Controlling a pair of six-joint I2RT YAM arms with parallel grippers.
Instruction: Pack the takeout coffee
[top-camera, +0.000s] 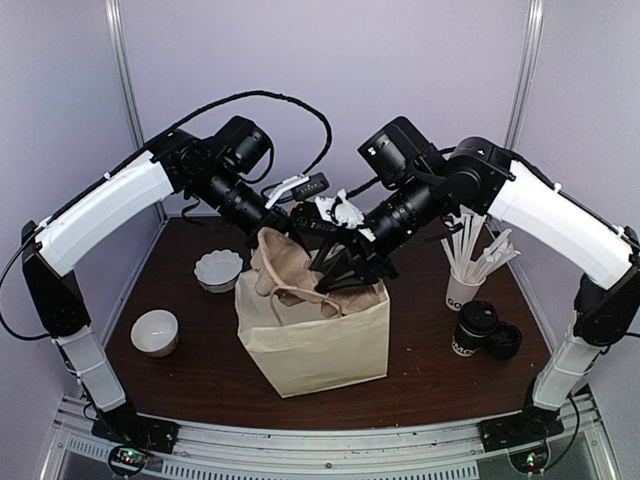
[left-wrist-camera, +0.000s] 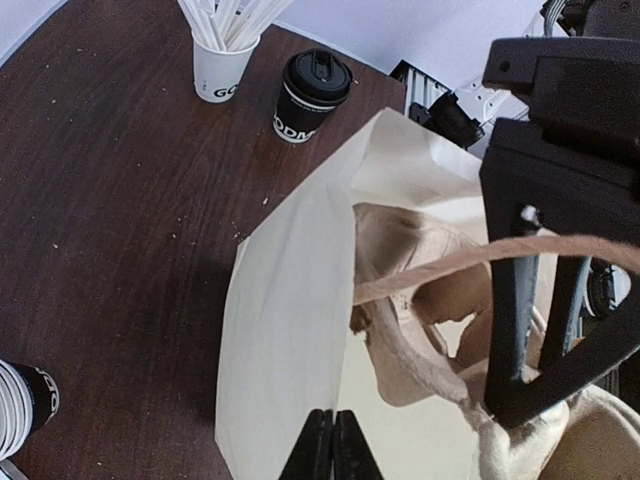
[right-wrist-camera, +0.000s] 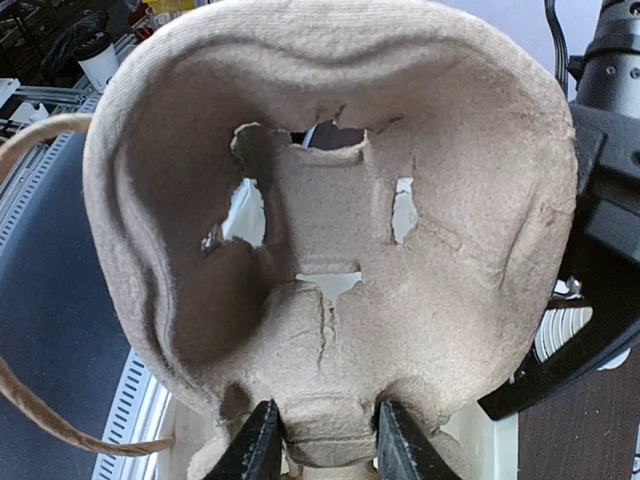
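Pulp carrier (right-wrist-camera: 330, 250) pinched in the right gripper (right-wrist-camera: 325, 440) — ease it level into the paper bag (top-camera: 315, 345). The left gripper (left-wrist-camera: 331, 448) is pressed together at the bag's mouth. The takeout coffee (top-camera: 475, 328) stands at the bag's three o'clock.

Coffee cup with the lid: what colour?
The cup is black with white lettering, black lid; clearest in the left wrist view.

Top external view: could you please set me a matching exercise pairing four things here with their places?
Things: 1 black lidded paper cup; 2 tan moulded-pulp cup tray; 3 smooth white round bowl; 4 beige paper bag.
Places: a middle of the dark table; b pinched by the right gripper; c left front; d right side, beside the white cup of sticks.
Pairs: 1-d, 2-b, 3-c, 4-a.
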